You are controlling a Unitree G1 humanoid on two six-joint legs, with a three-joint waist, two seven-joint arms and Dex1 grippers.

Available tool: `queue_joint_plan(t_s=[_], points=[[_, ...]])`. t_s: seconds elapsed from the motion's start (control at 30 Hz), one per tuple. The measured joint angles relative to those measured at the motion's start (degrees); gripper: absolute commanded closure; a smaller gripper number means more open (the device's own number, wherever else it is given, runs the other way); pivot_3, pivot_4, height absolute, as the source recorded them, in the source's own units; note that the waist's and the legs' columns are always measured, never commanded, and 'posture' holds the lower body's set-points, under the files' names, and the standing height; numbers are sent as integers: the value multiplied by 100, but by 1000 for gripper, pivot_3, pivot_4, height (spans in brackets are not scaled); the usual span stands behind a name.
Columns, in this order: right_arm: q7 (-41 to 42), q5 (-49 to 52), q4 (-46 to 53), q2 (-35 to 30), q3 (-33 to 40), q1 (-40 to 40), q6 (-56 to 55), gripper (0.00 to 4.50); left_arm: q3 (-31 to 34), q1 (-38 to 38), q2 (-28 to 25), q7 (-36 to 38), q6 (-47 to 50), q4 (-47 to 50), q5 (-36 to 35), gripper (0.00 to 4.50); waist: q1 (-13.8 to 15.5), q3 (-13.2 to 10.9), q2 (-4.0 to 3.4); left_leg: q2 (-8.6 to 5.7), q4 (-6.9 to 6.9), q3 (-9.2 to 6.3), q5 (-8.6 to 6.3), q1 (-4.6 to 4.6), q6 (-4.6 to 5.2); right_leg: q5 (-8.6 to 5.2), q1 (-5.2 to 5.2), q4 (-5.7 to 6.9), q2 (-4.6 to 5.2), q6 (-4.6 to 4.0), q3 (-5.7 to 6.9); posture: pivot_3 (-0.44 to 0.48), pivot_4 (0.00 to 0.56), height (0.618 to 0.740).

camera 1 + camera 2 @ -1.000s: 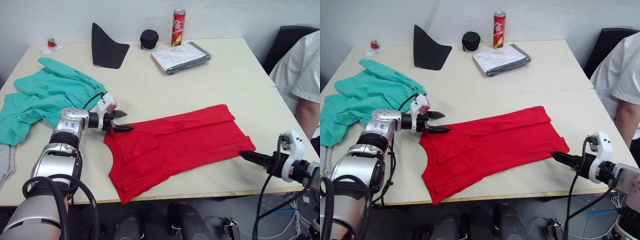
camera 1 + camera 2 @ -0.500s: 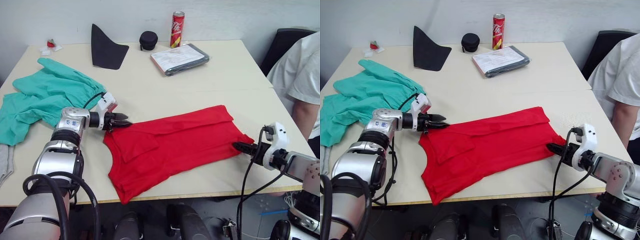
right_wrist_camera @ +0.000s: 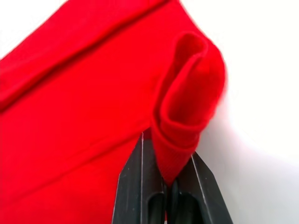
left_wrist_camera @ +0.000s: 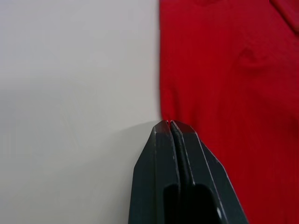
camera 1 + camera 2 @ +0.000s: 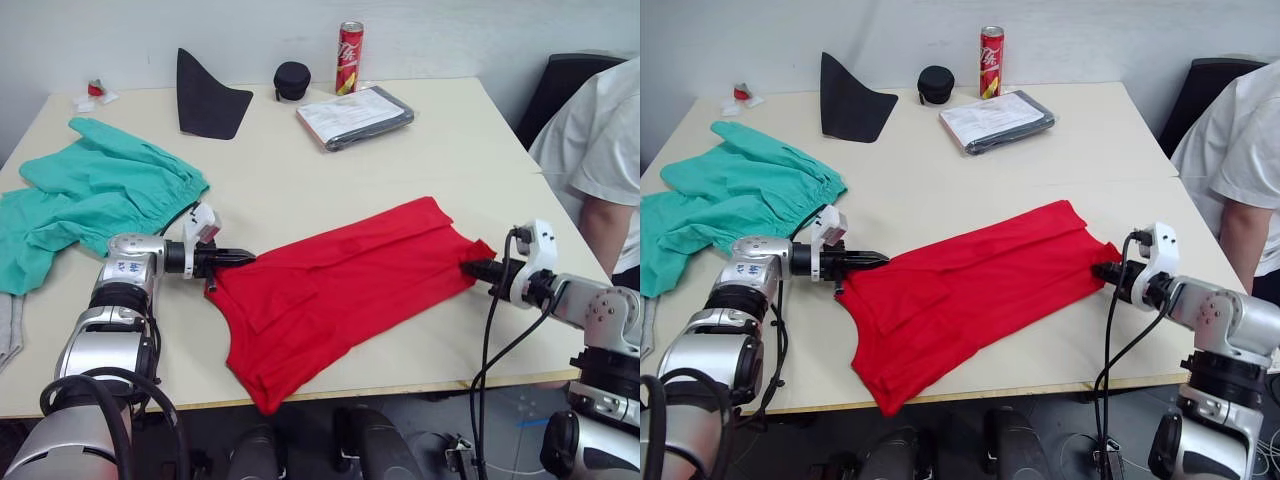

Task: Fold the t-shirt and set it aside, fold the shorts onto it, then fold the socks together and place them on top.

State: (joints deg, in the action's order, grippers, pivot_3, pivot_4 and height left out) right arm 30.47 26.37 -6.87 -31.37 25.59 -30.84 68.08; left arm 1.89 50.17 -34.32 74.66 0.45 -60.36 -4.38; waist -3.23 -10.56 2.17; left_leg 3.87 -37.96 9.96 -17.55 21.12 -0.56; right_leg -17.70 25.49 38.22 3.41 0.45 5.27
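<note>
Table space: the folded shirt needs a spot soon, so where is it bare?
The table is bare in the middle, between the shorts, the t-shirt and the packet. Another bare patch lies right of the packet. The far edge is crowded: black fabric piece, black case, can.

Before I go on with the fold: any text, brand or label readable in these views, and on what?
Red can: white script, too blurred to read.
Packet of papers: print too small to read.
Left gripper housing: a small mark, unreadable.
T-shirt: no print or tag visible.
</note>
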Motion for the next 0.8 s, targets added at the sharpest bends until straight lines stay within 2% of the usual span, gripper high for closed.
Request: queue_joint_plan(t_s=[0.17, 0.3, 0.47, 0.63, 0.77, 0.8], points=[[206, -558, -1330, -16, -1012, -808, -1407, 4500, 469, -1471, -117, -630, 851, 2240, -489, 4476, -160, -4, -15, 2, 2, 4, 3, -8, -5, -1, 2, 12, 0, 0, -13, 0, 150, 740], [217, -852, -2354, 86, -1361, -1376, -2260, 4500, 861, -2782, -59, -1384, 1833, 4250, -937, 4476, -159, -13, -29, 3, 4, 1, 4, -8, -7, -2, 4, 13, 0, -1, -20, 0, 150, 740], [206, -1297, -3590, 389, -1747, -2086, -3432, 4500, 1294, -4483, 541, -2723, 2618, 6695, -1278, 4476, -149, -14, -31, -2, 3, 1, 3, -9, -5, -1, 5, 11, 2, 0, -32, 0, 150, 740], [218, -1561, -4582, 650, -1864, -2533, -4429, 4500, 1505, -5233, 1040, -3676, 2734, 7877, -1358, 4476, -116, -14, -31, -5, 2, -2, 3, -5, -3, 1, 4, 7, 2, 2, -33, 0, 150, 740], [284, -1615, -4921, 719, -1848, -2701, -4698, 4500, 1465, -5610, 1123, -3857, 2770, 8267, -1465, 4476, -105, -15, -32, -4, 5, -4, 3, -4, -3, 1, 4, 2, 1, 1, -33, 0, 150, 740], [370, -1613, -4917, 712, -1849, -2700, -4679, 4080, 1460, -5608, 1120, -3874, 2814, 8266, -1502, 4083, -96, -15, -32, -4, 5, -5, 3, -4, -3, 1, 4, 2, 0, 2, -33, 0, 150, 740]])
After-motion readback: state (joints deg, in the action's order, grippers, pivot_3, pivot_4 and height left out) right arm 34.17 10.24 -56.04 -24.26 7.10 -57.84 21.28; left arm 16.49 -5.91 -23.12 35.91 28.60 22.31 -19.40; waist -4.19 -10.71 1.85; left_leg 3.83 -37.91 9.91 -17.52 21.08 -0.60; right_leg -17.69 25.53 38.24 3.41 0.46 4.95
